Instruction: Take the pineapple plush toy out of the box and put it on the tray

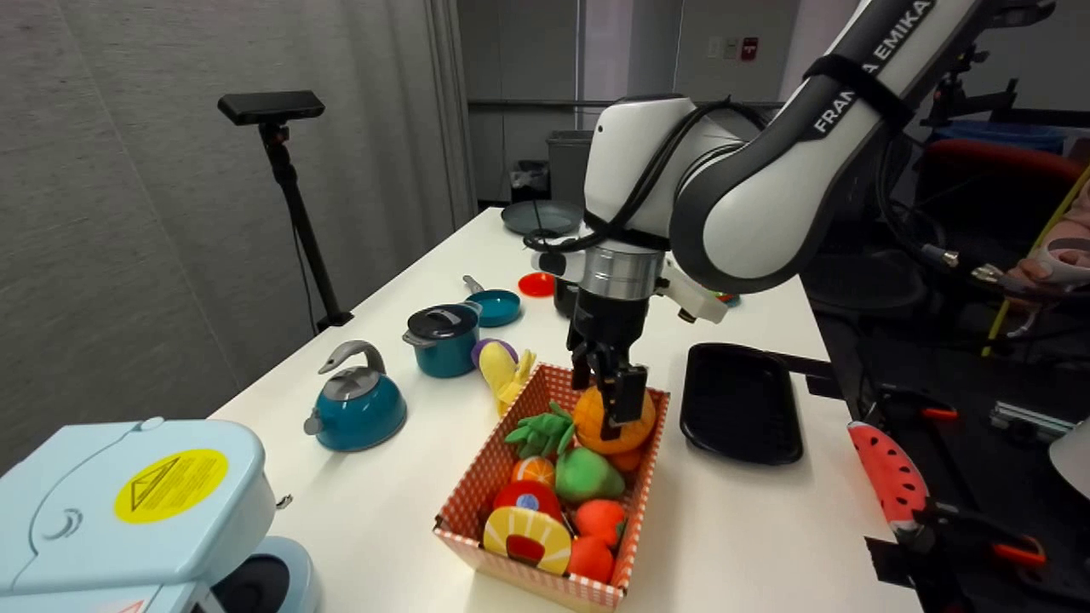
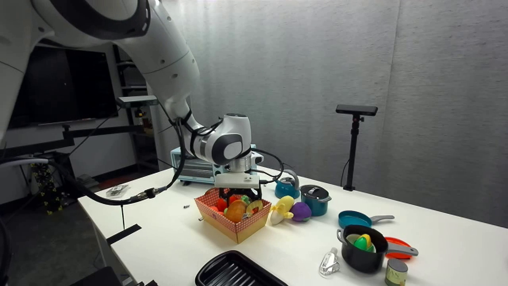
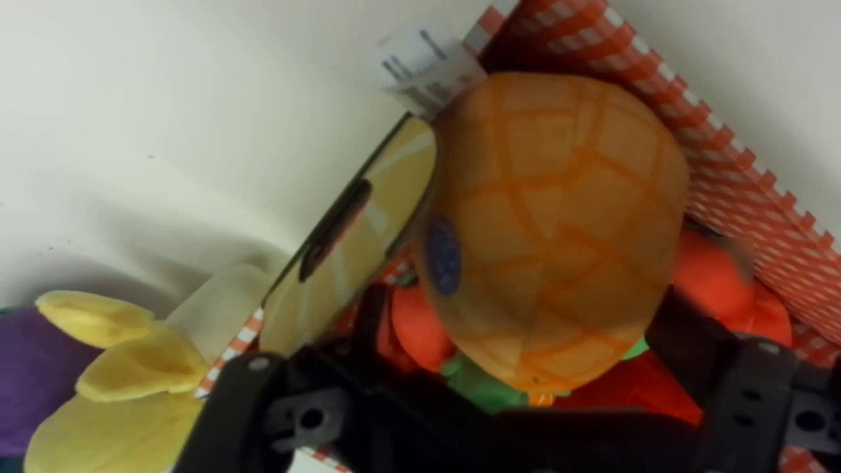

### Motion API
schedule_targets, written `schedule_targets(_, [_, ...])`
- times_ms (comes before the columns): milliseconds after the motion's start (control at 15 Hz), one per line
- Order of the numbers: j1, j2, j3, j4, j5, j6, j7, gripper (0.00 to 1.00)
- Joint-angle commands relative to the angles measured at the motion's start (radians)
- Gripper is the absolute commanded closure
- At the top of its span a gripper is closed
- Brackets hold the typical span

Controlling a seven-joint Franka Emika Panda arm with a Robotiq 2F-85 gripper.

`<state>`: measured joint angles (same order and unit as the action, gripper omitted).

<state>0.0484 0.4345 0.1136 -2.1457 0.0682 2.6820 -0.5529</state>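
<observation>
The pineapple plush toy point(image 1: 588, 426) lies in the box point(image 1: 464, 502) among other plush fruits, its orange body crossed by darker lines. In the wrist view the pineapple plush point(image 3: 558, 217) fills the middle, with a white tag at its upper left. My gripper point(image 2: 241, 195) reaches down into the box, fingers spread. The finger on the right of the wrist view sits close beside the plush; a gap shows on the left. I cannot tell whether either one touches it. The black tray point(image 1: 741, 400) lies on the table beside the box, and an exterior view shows part of its ridged bottom.
A yellow banana plush point(image 1: 502, 375) leans by the box, near a purple plush point(image 2: 301, 211). A flat yellow slice point(image 3: 348, 243) stands at the box edge. A teal kettle point(image 1: 358, 409), a teal pot point(image 1: 447, 349) and a black pot point(image 2: 363, 254) stand on the table.
</observation>
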Motion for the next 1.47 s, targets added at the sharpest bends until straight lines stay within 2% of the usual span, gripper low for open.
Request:
schedule_targets(0, [-0.035,0.051,0.006,0.051,-0.053,-0.021,0.054,0.0])
schedule_targets(400, [-0.072,0.048,0.004,0.057,-0.046,-0.035,0.097,0.0])
schedule_targets(600, [-0.088,0.054,-0.027,0.067,-0.05,-0.04,0.147,0.0])
schedule_targets(933, [-0.125,0.112,-0.091,0.162,-0.05,-0.061,0.216,0.0])
schedule_targets(1400, [-0.16,0.194,-0.129,0.301,-0.044,-0.123,0.29,0.0])
